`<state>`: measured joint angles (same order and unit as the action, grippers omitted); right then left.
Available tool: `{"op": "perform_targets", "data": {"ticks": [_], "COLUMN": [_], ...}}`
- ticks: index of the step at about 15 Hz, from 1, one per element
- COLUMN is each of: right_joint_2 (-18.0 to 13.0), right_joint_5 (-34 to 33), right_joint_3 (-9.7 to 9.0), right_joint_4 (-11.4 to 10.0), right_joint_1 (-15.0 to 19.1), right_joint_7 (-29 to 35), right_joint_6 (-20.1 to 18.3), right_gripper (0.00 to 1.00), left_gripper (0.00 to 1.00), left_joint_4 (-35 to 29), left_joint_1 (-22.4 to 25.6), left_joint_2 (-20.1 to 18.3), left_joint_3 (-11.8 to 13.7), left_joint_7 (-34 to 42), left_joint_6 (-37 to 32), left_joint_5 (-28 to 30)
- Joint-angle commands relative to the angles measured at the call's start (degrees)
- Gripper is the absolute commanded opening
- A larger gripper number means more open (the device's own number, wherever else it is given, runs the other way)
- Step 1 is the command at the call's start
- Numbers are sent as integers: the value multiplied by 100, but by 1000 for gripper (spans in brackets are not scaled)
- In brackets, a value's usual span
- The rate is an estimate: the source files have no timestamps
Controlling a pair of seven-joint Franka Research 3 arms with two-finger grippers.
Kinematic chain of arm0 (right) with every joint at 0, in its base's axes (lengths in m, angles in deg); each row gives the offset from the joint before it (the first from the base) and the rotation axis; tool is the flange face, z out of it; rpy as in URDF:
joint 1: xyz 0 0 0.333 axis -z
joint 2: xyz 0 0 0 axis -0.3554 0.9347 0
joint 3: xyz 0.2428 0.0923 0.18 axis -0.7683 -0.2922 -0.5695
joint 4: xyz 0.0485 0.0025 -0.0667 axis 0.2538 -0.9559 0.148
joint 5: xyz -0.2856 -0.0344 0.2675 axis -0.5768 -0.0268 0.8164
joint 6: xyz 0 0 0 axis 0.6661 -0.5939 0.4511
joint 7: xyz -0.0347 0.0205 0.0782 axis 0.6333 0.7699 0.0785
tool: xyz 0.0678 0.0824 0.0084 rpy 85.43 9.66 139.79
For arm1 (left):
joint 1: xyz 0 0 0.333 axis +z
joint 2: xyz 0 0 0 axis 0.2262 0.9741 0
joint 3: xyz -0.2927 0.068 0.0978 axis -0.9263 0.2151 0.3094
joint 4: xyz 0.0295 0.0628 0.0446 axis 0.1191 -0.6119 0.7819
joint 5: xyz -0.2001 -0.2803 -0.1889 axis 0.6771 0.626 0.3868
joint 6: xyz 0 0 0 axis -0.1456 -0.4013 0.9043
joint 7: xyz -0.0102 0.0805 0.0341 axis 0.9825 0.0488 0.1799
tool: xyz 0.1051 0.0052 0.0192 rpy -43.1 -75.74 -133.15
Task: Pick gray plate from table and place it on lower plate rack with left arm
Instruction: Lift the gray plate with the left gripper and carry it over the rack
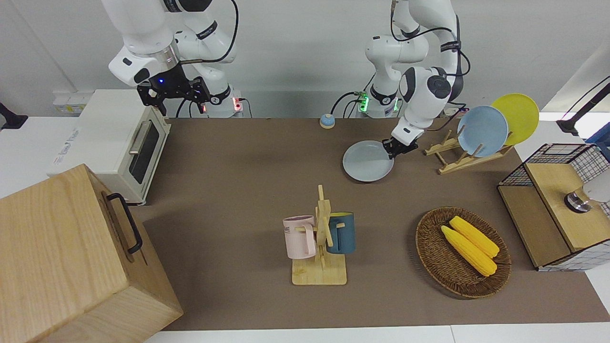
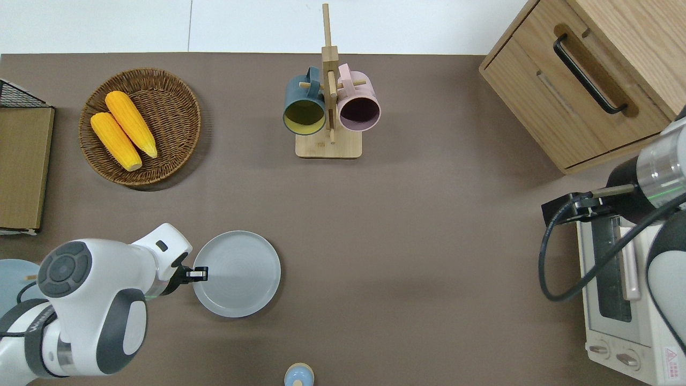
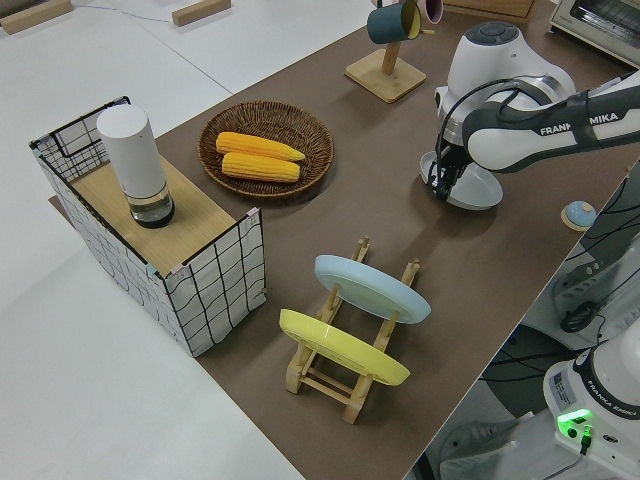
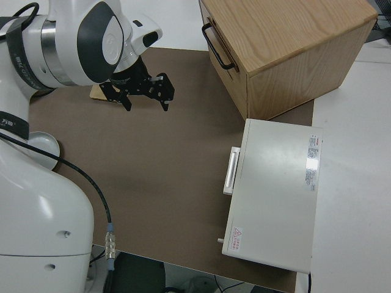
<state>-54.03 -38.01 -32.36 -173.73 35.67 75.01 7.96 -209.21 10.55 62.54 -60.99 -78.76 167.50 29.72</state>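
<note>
The gray plate [image 1: 368,161] is held by its rim in my left gripper [image 1: 398,146], which is shut on the edge toward the left arm's end of the table. It hangs roughly level, just off the brown mat, as the overhead view [image 2: 237,273] and the left side view [image 3: 475,187] also show. The left gripper [image 2: 198,274] is over the mat beside the lower plate rack [image 1: 457,163]. That rack [image 3: 357,250] holds a sky-blue plate [image 1: 482,131] and a yellow plate [image 1: 517,118], and its slot nearest the gray plate is free. The right gripper [image 4: 145,102] is parked and open.
A mug tree [image 1: 320,238] with a pink and a dark blue mug stands mid-table. A wicker basket [image 1: 431,250] holds two corn cobs. A wire-sided box [image 1: 553,200], a small blue bell [image 1: 327,121], a toaster oven [image 1: 124,143] and a wooden cabinet [image 1: 62,257] are around the table.
</note>
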Motion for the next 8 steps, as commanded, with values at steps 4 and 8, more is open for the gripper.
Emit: {"op": "perform_targets", "data": {"ticks": [4, 8], "right_joint_2": [-20, -20], "right_joint_5": [-37, -37], "right_joint_3": [-121, -121], "right_joint_4": [41, 41], "right_joint_1": [132, 132], "right_joint_7": [68, 68], "right_joint_6": [-62, -62], "right_gripper": [983, 983], "left_gripper": [0, 0], "left_joint_4": [1591, 2374], "left_joint_1": [103, 218], "left_joint_2": [-41, -41], "left_joint_3": [207, 207], "left_joint_7": [-64, -82], "left_joint_6": [-1869, -2758], "left_joint_5": [-47, -204]}}
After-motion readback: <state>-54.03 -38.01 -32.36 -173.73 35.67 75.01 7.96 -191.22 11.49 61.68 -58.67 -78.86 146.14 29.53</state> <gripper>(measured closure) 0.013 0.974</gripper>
